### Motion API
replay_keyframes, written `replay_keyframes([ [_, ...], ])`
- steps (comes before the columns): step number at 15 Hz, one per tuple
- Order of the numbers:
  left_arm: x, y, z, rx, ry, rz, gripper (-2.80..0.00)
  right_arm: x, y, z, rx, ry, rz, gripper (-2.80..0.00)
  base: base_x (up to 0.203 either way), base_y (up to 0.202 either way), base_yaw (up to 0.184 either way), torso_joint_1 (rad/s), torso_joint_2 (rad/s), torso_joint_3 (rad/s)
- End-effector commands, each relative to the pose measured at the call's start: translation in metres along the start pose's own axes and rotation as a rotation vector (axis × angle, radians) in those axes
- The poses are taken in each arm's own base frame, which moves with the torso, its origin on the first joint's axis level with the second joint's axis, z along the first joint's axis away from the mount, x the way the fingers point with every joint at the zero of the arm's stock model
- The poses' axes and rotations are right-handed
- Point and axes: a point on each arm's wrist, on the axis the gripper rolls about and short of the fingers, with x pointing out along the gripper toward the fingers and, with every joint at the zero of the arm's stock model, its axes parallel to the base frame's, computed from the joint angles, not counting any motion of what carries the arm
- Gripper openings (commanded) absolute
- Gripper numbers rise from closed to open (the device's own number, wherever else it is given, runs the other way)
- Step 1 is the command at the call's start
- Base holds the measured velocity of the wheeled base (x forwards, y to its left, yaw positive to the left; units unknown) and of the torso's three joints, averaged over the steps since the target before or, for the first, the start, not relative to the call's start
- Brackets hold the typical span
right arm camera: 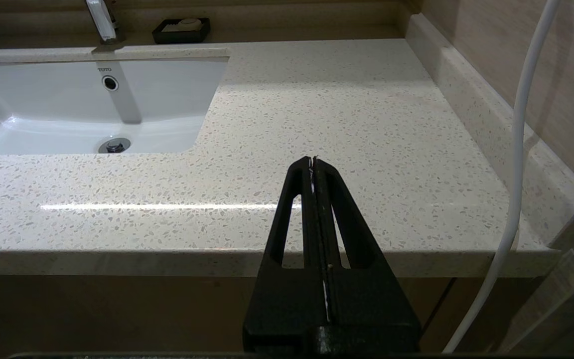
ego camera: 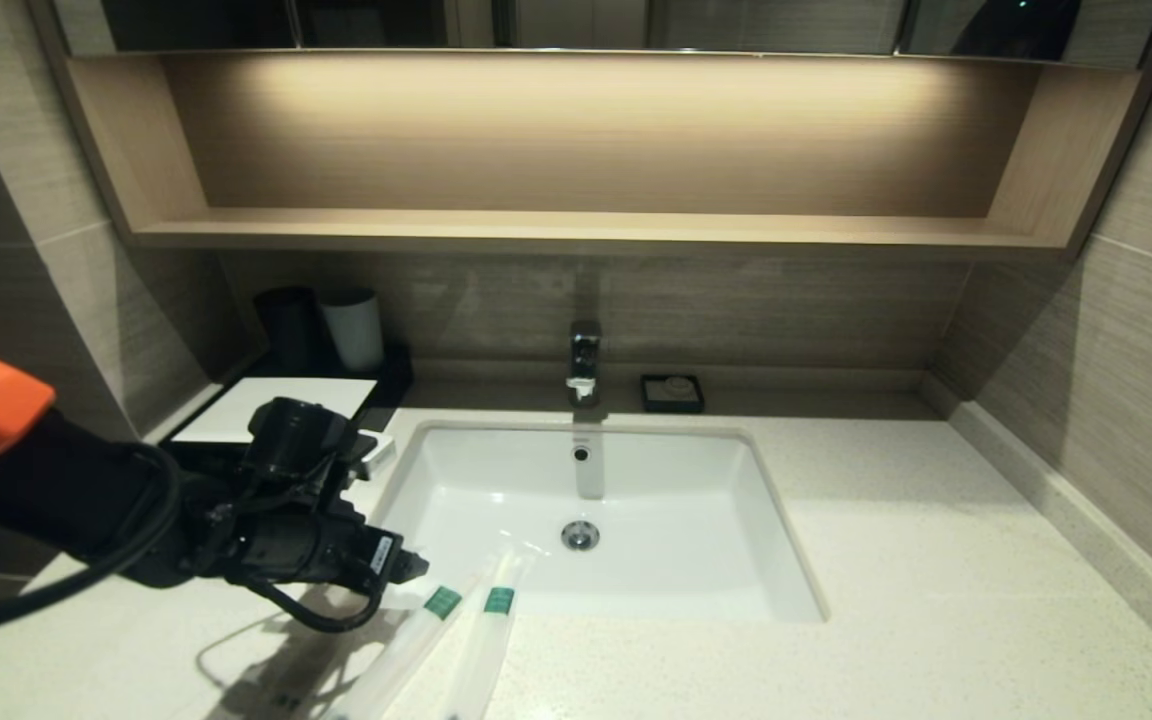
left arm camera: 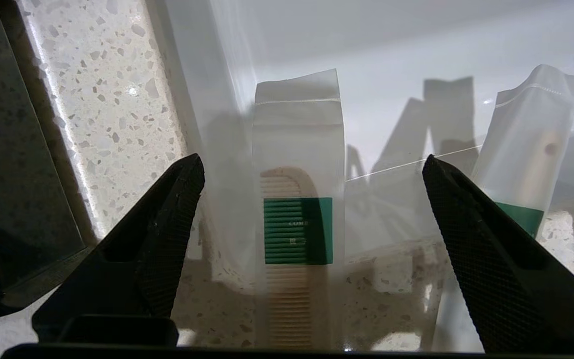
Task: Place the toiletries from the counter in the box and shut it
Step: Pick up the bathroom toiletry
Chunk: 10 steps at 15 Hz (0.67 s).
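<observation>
Three of the toiletries lie side by side on the counter [ego camera: 836, 620], their tips over the sink's front rim: a comb sachet [ego camera: 426, 630] and two more sachets [ego camera: 488, 640], each with a green band. My left gripper [ego camera: 414, 570] hangs low over the comb sachet. In the left wrist view it [left arm camera: 312, 159] is open, and the comb sachet [left arm camera: 297, 149] lies between the spread fingers [left arm camera: 167, 234] without touching them. The two other sachets show beyond the other finger. The box [ego camera: 276, 408], black with a white top, stands at the back left. My right gripper [right arm camera: 313, 160] is shut and empty at the counter's front right edge.
The white sink [ego camera: 496, 470] with its faucet [ego camera: 584, 360] sits in the middle. A black cup [ego camera: 286, 325] and a white cup [ego camera: 354, 328] stand behind the box. A small black soap dish [ego camera: 672, 392] is by the back wall. A white cable [right arm camera: 521, 149] hangs at the right.
</observation>
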Motion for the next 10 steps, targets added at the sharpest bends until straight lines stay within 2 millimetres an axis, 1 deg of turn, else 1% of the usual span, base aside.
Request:
replay_keyframes([
  [1, 0.0008, -0.0031, -0.0009, -0.009, 0.005, -0.005, 0.00, 0.0000, 0.0000, 0.0004, 0.000, 0.000, 0.000, -2.80, 0.000, 0.000, 0.000, 0.000, 0.00, 0.000],
  [10, 0.0020, -0.0047, -0.0047, -0.028, 0.019, -0.007, 0.00, 0.0001, 0.0000, 0.0002, 0.000, 0.000, 0.000, -2.80, 0.000, 0.000, 0.000, 0.000, 0.00, 0.000],
])
